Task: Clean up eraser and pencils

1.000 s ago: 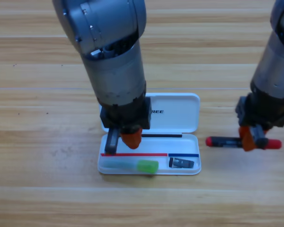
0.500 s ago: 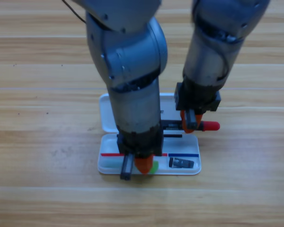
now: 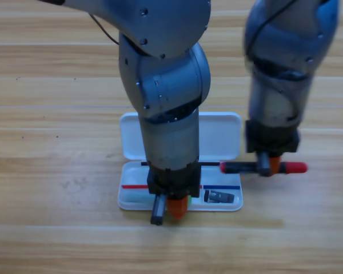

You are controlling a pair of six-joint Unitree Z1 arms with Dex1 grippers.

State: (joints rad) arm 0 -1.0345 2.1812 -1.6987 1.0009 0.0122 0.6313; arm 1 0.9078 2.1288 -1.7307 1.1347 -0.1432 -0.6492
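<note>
The white case (image 3: 220,134) lies open, its lid at the back and its tray (image 3: 238,204) in front. The eraser (image 3: 219,197), a short black block, lies in the tray's right end. My left gripper (image 3: 168,209) points down at the tray's front edge, over the pale green pencil (image 3: 188,201), of which only a green sliver and some of the pale barrel show. My right gripper (image 3: 268,165) is shut on the red-and-black pencil (image 3: 292,167), which lies level across the case's right edge, its black end over the tray.
Both grey arms come down from the top edge and the left one hides most of the case's middle. Bare wooden table (image 3: 57,217) surrounds the case on all sides.
The right gripper has carried the red-and-black pencil rightward and toward the front, from over the lid to the case's right edge. The left gripper has shifted slightly toward the tray's front.
</note>
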